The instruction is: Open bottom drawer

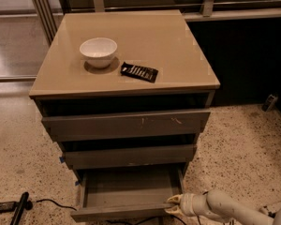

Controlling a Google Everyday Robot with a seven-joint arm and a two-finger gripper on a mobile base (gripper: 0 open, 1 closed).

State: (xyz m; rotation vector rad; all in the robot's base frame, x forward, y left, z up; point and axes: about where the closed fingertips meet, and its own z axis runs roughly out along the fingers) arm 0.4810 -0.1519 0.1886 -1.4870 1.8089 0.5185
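The bottom drawer (pixel 122 213) of the small cabinet stood pulled well out towards the camera, its shallow grey tray open to view and apparently bare, while the middle drawer front (pixel 129 156) and the scuffed top drawer front (pixel 126 124) above it sat further back, stepped one behind the other. The gripper (pixel 172 204) lay low near the speckled floor (pixel 243 144), right at the right-hand end of the bottom drawer's front edge, with the pale arm (pixel 225 207) reaching in from the lower right. That placement made sense for a handle-less front: the only purchase was the top lip or corner, and a low sideways approach kept the arm clear of the drawers above. Whether the gripper was clamped on the front or merely resting against it could not be told. Judging by how much of the tray showed, the opening looked largely accomplished. On the tan cabinet top (pixel 178 55) a white bowl (pixel 98 51) and a flat black packet (pixel 139 71) sat just beside each other, well away from the work and unlikely to be disturbed by a level pull.
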